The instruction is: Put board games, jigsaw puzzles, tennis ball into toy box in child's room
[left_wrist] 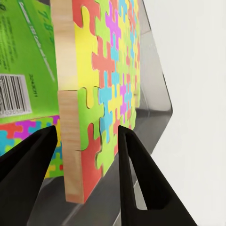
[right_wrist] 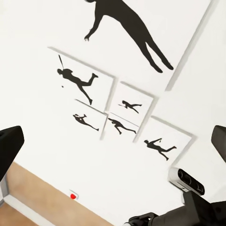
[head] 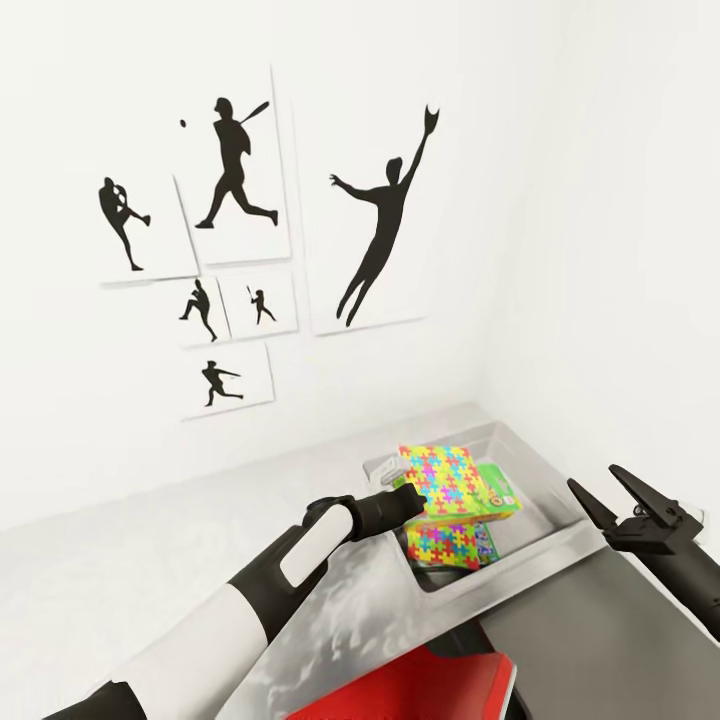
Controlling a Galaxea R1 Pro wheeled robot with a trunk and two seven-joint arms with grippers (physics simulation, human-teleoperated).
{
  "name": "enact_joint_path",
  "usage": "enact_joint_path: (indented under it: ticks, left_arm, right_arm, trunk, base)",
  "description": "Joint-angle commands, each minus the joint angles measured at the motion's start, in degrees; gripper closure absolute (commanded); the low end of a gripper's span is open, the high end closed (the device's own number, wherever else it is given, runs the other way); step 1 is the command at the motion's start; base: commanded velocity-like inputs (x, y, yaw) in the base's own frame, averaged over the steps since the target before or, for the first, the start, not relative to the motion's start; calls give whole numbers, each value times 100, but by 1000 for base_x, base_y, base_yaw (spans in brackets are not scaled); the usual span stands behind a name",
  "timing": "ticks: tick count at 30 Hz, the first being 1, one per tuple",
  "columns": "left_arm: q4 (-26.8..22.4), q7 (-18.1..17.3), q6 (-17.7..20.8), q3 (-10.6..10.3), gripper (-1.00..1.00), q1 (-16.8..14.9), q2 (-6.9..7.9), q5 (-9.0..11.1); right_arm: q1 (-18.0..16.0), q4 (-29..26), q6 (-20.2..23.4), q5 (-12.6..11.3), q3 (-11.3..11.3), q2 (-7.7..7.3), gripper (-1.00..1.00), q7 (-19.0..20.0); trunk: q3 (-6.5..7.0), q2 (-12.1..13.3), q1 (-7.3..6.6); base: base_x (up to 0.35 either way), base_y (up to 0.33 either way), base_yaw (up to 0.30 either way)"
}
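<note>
Over the toy box (head: 520,560) on the counter (head: 120,560), the left gripper (left_wrist: 89,141) holds a jigsaw puzzle (left_wrist: 101,89) on edge.

Its fingers (left_wrist: 136,174) sit on either side of the thin puzzle, apparently pinching it just above the pale grey toy box. Inside lie a second jigsaw puzzle (head: 445,542) and a green-edged board game (head: 497,490); I judge the task partly done, with the held puzzle not yet released and other toys unaccounted for. The right gripper (head: 605,495) hangs spread and empty beside the box. White walls carry black athlete silhouette pictures (head: 240,165).
</note>
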Motion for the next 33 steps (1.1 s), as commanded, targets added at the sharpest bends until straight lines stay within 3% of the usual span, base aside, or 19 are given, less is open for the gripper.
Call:
enact_joint_path:
  ticks: [1, 23, 29, 33]
  left_arm:
    - [-7, 46, 15, -3, 100, -5, 0, 85]
    - [-136, 47, 29, -5, 100, -5, 0, 210]
    - [-175, 47, 33, 0, 100, -12, 0, 638]
    - [-180, 47, 49, 23, 100, -32, 0, 715]
  right_arm:
    - [-7, 1, 22, 23, -6, 0, -100, 31]
    - [-7, 1, 22, 31, -6, 0, -100, 32]
    - [-7, 1, 22, 32, -10, 0, -100, 32]
    - [-7, 1, 22, 32, -14, 0, -100, 32]
  trunk:
    - [-22, -13, 3]
    - [-227, -13, 3]
    - [-283, -13, 3]
    - [-320, -13, 3]
  base:
    - [0, 0, 0]
    - [0, 0, 0]
    - [0, 0, 0]
    - [0, 0, 0]
